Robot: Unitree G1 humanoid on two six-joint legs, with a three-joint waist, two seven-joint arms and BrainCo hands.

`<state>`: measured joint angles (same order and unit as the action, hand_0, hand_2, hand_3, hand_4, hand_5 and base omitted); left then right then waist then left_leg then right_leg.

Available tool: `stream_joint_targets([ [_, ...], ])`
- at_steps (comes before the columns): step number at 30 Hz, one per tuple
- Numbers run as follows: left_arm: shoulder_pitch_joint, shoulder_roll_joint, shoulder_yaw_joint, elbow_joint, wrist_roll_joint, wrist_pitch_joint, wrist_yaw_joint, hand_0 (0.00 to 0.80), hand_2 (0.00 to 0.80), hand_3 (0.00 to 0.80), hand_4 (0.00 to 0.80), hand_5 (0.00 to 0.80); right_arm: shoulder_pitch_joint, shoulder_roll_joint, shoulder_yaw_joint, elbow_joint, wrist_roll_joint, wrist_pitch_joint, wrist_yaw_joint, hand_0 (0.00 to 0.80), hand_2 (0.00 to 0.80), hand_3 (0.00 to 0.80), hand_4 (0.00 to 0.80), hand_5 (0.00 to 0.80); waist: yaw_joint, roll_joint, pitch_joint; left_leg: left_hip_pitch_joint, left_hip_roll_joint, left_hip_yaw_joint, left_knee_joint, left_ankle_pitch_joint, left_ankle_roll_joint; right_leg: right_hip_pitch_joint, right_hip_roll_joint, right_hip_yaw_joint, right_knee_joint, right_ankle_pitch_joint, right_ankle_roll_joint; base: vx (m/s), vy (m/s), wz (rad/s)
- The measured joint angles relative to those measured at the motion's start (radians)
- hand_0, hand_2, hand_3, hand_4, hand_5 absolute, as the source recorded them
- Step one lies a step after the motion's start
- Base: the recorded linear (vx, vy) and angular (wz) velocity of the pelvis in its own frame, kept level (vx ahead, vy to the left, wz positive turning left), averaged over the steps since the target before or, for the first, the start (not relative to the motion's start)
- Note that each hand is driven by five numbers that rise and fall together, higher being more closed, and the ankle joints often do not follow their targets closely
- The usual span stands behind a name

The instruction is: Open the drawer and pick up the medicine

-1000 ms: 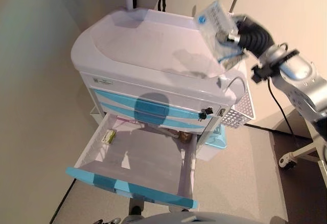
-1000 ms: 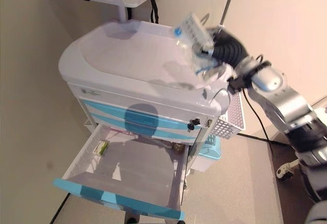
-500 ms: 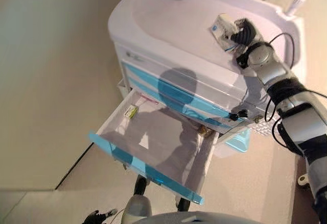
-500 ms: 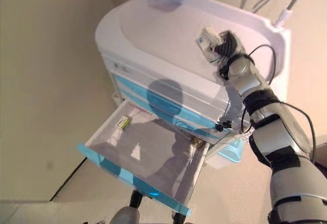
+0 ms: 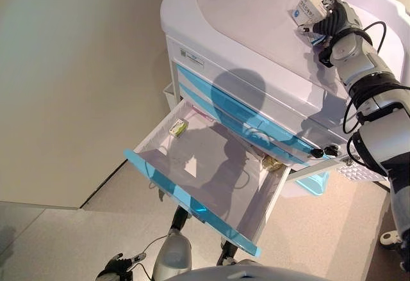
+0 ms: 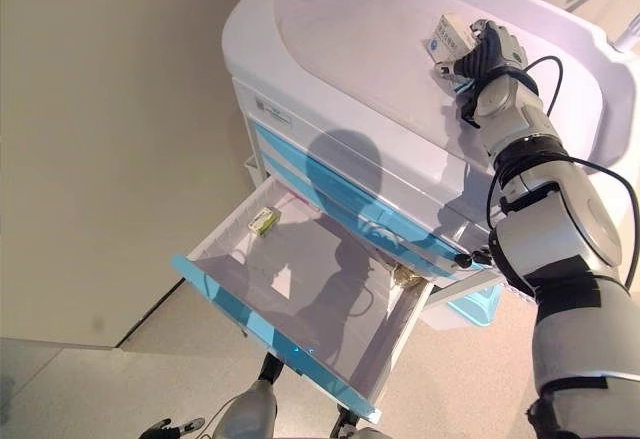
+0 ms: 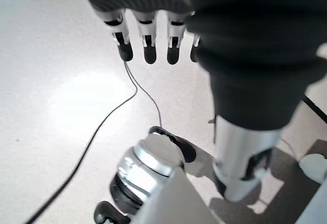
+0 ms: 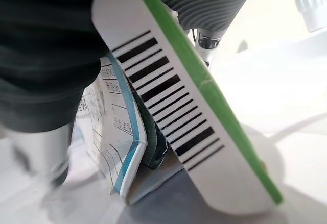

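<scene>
— Cart (image 5: 243,12) with bottom drawer (image 5: 211,185) pulled fully out; step in hand?
— Picking done, by the look: medicine box (image 5: 308,9) being released by right hand (image 5: 334,17), on the cart top. Left hand (image 7: 153,45) hanging relaxed, empty, over the floor.
— Next?
— Probably letting go of it fully. 1 small green packet (image 5: 178,126) left in the drawer; nothing blocking.
</scene>
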<state>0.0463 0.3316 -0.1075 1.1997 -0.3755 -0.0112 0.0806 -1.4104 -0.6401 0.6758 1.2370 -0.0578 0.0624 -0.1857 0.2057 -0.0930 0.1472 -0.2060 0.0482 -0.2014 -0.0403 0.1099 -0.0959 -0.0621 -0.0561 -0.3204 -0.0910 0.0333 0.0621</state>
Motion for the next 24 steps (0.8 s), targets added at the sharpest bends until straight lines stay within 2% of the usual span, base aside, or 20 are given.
stream_joint_targets([
  [3, -0.011, 0.001, 0.000, -0.008, 0.000, -0.001, 0.000, 0.000, 0.000, 0.000, 0.000, 0.000, 0.000, -0.004, 0.000, -0.043, 0.013, 0.000, 0.006, 0.000, 0.000, 0.000, 0.000, 0.000, -0.019, -0.003, 0.000, 0.003, 0.000, 0.004, -0.002, 0.001, 0.001, 0.000, -0.001, 0.004, 0.000, 0.000, 0.000, 0.012, 0.021, -0.02],
  [7, -0.020, 0.003, 0.003, -0.009, 0.000, 0.000, -0.001, 0.000, 0.000, 0.000, 0.000, 0.000, 0.004, -0.015, 0.002, -0.203, 0.054, -0.016, 0.011, 0.000, 0.000, 0.000, 0.000, 0.000, -0.057, -0.005, 0.003, 0.021, 0.001, 0.015, -0.013, 0.002, 0.002, 0.004, -0.004, 0.016, 0.000, 0.004, -0.004, 0.024, 0.039, -0.09],
  [9, -0.023, 0.003, 0.005, -0.009, 0.001, 0.001, -0.001, 0.000, 0.000, 0.000, 0.000, 0.000, 0.005, -0.043, 0.001, -0.285, 0.071, -0.017, 0.017, 0.000, 0.000, 0.000, 0.000, 0.000, -0.052, -0.005, 0.003, 0.037, 0.003, 0.035, -0.024, 0.002, 0.004, 0.007, -0.004, 0.031, 0.000, 0.005, -0.004, 0.021, 0.041, -0.23],
  [10, -0.025, 0.003, 0.008, -0.010, 0.001, 0.002, -0.002, 0.000, 0.000, 0.000, 0.000, 0.000, 0.008, -0.077, 0.000, -0.361, 0.082, -0.022, 0.017, 0.000, 0.000, 0.000, 0.000, 0.000, -0.057, -0.006, 0.002, 0.053, 0.003, 0.046, -0.032, 0.003, 0.004, 0.013, -0.006, 0.044, 0.000, 0.006, -0.003, 0.026, 0.030, -0.26],
  [13, -0.024, 0.004, 0.012, -0.015, 0.003, 0.005, -0.004, 0.000, 0.000, 0.000, 0.000, 0.000, 0.020, -0.139, -0.028, -0.446, 0.122, -0.037, 0.017, 0.000, 0.000, 0.000, 0.000, 0.000, -0.076, -0.007, 0.003, 0.092, 0.002, 0.066, -0.045, 0.002, 0.005, 0.036, -0.011, 0.058, 0.000, 0.005, -0.002, 0.026, 0.037, -0.15],
  [15, -0.022, 0.004, 0.011, -0.017, 0.009, 0.005, -0.009, 0.000, 0.000, 0.000, 0.000, 0.000, 0.038, -0.165, -0.095, -0.497, 0.160, -0.044, 0.003, 0.000, 0.000, 0.000, 0.000, 0.000, -0.088, -0.006, 0.002, 0.101, 0.000, 0.076, -0.045, 0.002, 0.005, 0.045, -0.013, 0.067, 0.000, 0.003, 0.000, 0.024, 0.038, -0.15],
  [18, -0.021, 0.002, 0.012, -0.027, 0.013, 0.009, -0.015, 0.000, 0.000, 0.000, 0.000, 0.000, 0.159, -0.228, -0.248, -0.635, 0.234, -0.070, -0.026, 0.000, 0.000, 0.000, 0.000, 0.000, -0.121, -0.004, 0.002, 0.130, 0.001, 0.106, -0.046, -0.005, 0.014, 0.059, -0.013, 0.096, 0.000, 0.006, 0.001, 0.016, 0.036, -0.23],
  [20, -0.017, 0.001, 0.012, -0.033, 0.014, 0.011, -0.016, 0.000, 0.000, 0.000, 0.000, 0.000, 0.228, -0.234, -0.326, -0.683, 0.265, -0.088, -0.045, 0.000, 0.000, 0.000, 0.000, 0.000, -0.118, 0.000, 0.000, 0.144, 0.002, 0.122, -0.046, -0.010, 0.017, 0.065, -0.015, 0.102, -0.001, 0.005, 0.002, 0.015, 0.035, -0.25],
  [21, -0.011, -0.001, 0.012, -0.036, 0.029, 0.016, -0.018, 0.000, 0.000, 0.000, 0.000, 0.000, 0.264, -0.235, -0.357, -0.694, 0.299, -0.106, -0.065, 0.000, 0.000, 0.000, 0.000, 0.000, -0.140, 0.008, -0.006, 0.147, 0.002, 0.139, -0.046, -0.011, 0.018, 0.064, -0.016, 0.116, 0.000, 0.009, 0.007, 0.025, 0.044, -0.30],
  [22, -0.013, -0.001, 0.013, -0.037, 0.039, 0.018, -0.020, 0.000, 0.000, 0.000, 0.000, 0.000, 0.282, -0.239, -0.373, -0.697, 0.318, -0.112, -0.070, 0.000, 0.000, 0.000, 0.000, 0.000, -0.145, 0.012, -0.008, 0.149, 0.002, 0.145, -0.046, -0.010, 0.019, 0.060, -0.016, 0.125, 0.000, 0.012, 0.008, 0.032, 0.057, -0.36],
  [23, -0.017, -0.002, 0.015, -0.038, 0.048, 0.020, -0.021, 0.000, 0.000, 0.000, 0.000, 0.000, 0.368, -0.231, -0.475, -0.737, 0.371, -0.135, -0.085, 0.000, 0.000, 0.000, 0.000, 0.000, -0.158, 0.017, -0.010, 0.159, 0.003, 0.158, -0.046, -0.012, 0.020, 0.062, -0.016, 0.141, 0.000, 0.013, 0.007, 0.026, 0.041, -0.24],
  [24, -0.012, -0.006, 0.018, -0.038, 0.048, 0.023, -0.021, 0.000, 0.000, 0.000, 0.000, 0.000, 0.418, -0.223, -0.518, -0.759, 0.402, -0.150, -0.096, 0.000, 0.000, 0.000, 0.000, 0.000, -0.162, 0.022, -0.015, 0.164, 0.003, 0.165, -0.047, -0.014, 0.023, 0.063, -0.017, 0.146, 0.000, 0.013, 0.008, 0.028, 0.049, -0.27],
])
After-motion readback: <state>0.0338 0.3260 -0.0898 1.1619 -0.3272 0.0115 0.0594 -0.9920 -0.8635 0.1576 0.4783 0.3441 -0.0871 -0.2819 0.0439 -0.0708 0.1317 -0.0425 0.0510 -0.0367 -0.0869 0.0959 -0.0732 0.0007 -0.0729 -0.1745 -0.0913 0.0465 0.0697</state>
